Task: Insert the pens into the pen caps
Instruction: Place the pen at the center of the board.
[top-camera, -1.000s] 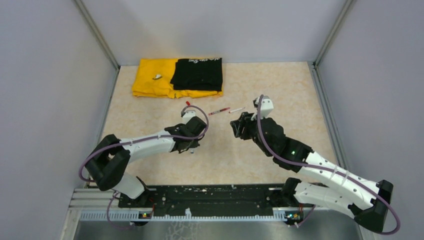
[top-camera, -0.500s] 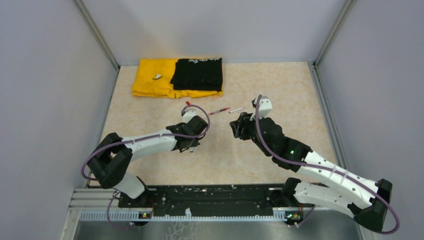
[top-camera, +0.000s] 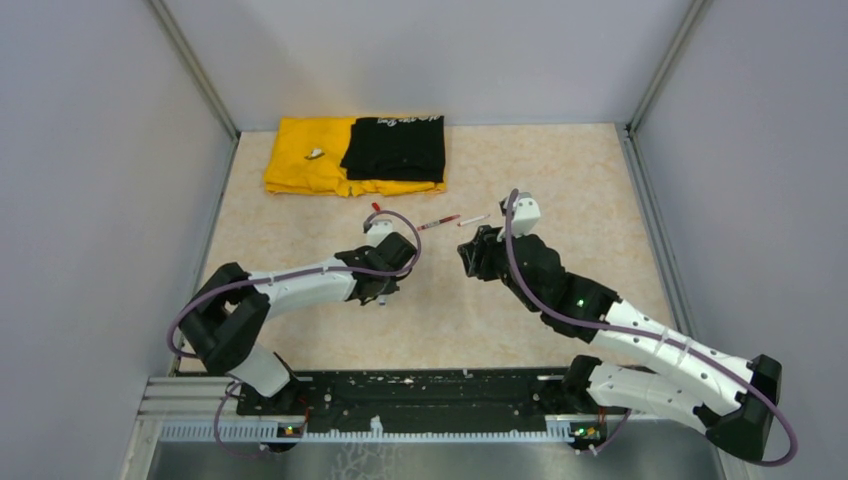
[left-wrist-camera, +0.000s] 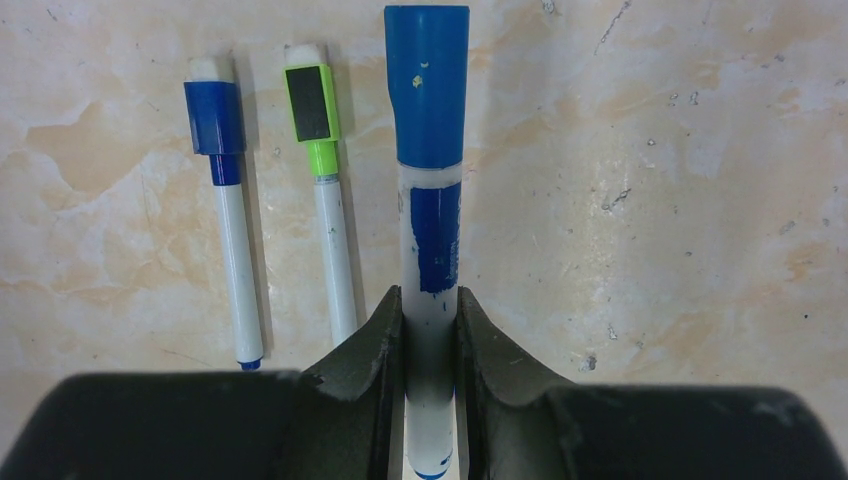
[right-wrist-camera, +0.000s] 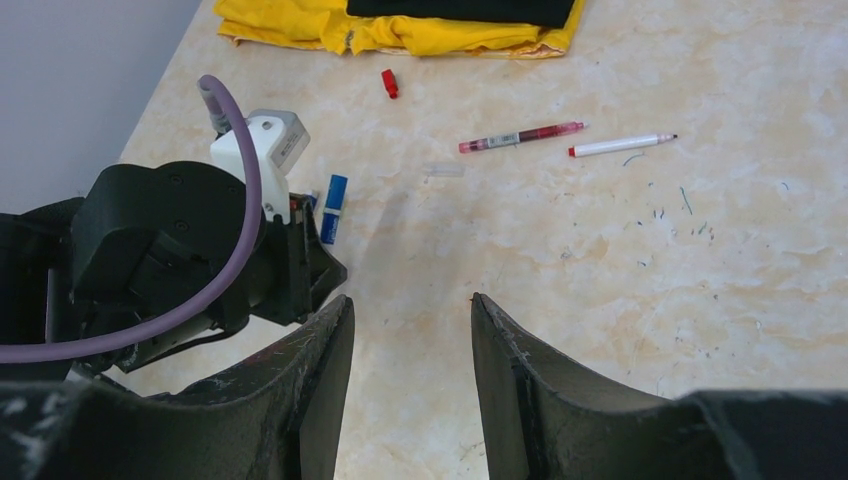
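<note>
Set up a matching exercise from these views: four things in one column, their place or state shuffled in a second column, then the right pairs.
Column one:
1. thick blue-capped pen
2. green-capped pen
3. red cap
4. right gripper

Column two:
a. open, holding nothing
b. loose on the table, near the yellow cloth
c. clamped in the left gripper
d. lying beside the thin blue-capped pen

Pairs: 1-c, 2-d, 3-b, 4-a.
</note>
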